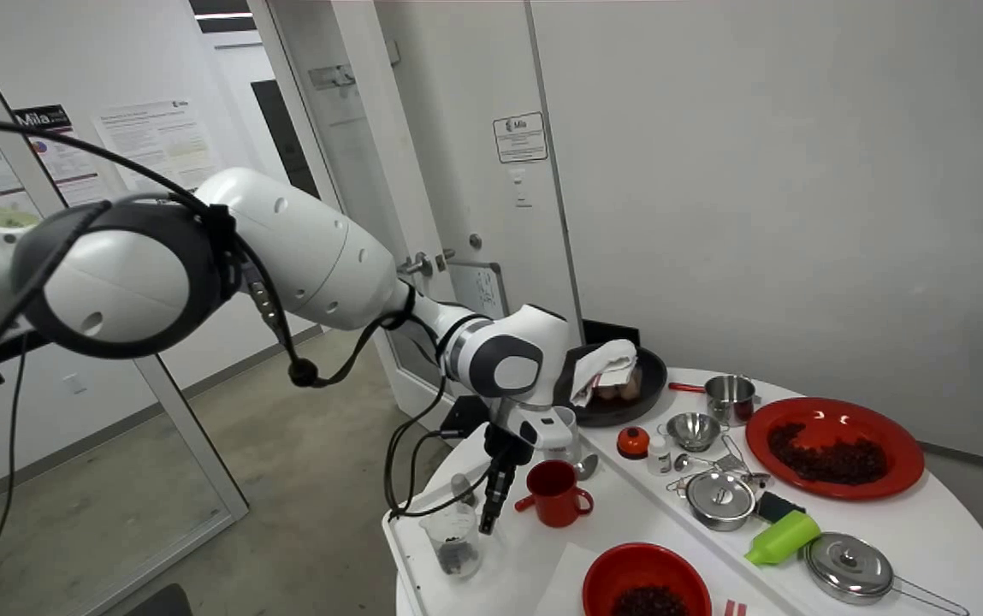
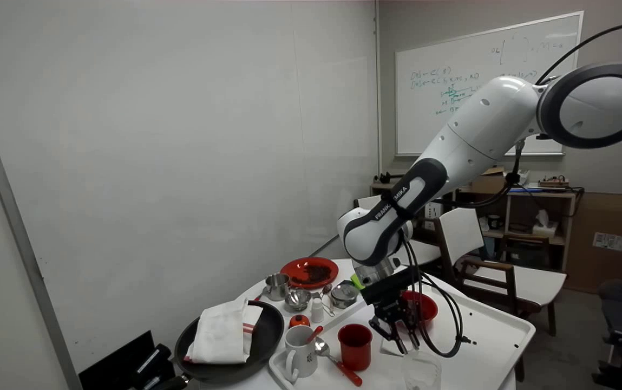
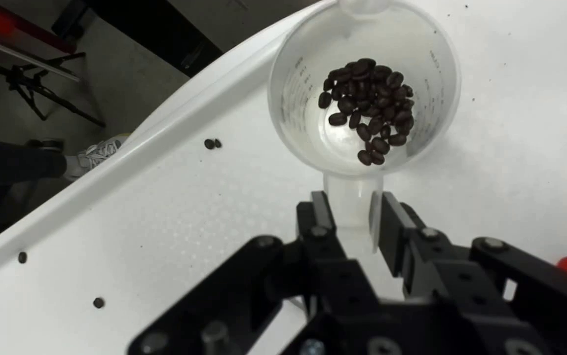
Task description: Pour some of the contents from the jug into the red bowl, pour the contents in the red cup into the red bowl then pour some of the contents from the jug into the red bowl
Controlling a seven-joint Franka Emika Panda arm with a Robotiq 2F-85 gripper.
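One Panda arm (image 1: 320, 248) is bent down from the left in an exterior view; left of the red cup (image 1: 553, 496), the measuring jug (image 1: 450, 532) is clamped at its handle (image 3: 353, 187) by the gripper (image 3: 355, 211).

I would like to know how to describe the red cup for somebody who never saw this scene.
On the table, find the white tray. The red cup stands upright on it, close to the spoon and the mug. The mug is white and the red bowl much wider; the cup is red and narrow, with a side handle.
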